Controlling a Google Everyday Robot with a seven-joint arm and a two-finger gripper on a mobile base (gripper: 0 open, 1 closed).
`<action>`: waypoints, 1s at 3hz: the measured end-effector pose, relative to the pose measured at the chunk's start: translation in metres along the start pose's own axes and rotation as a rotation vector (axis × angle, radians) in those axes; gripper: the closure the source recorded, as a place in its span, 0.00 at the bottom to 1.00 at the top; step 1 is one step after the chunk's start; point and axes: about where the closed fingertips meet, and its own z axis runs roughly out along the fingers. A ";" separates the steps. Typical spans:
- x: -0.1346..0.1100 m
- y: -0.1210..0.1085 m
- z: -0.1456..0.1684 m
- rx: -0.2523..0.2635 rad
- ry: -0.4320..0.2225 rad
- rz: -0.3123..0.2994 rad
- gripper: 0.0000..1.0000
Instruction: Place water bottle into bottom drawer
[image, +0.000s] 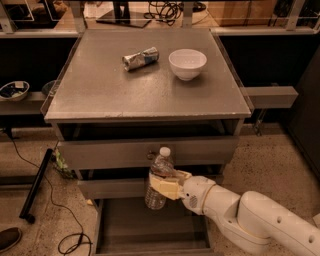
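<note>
The water bottle is clear with a white cap and stands upright in the air in front of the cabinet's middle drawer. My gripper is shut on the bottle's middle, its cream fingers wrapped around it, with the white arm reaching in from the lower right. Below the bottle the bottom drawer is pulled out, a wide shallow grey tray with a bare floor. The bottle's base hangs just above the drawer's back part.
On the cabinet top lie a crumpled silver-blue can and a white bowl. A black bar and cables lie on the floor to the left. A shoe tip shows at the bottom left.
</note>
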 end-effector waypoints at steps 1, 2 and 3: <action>0.008 -0.003 0.003 0.071 -0.055 0.004 1.00; 0.011 0.000 0.000 0.133 -0.148 0.005 1.00; 0.023 -0.020 -0.009 0.255 -0.192 0.014 1.00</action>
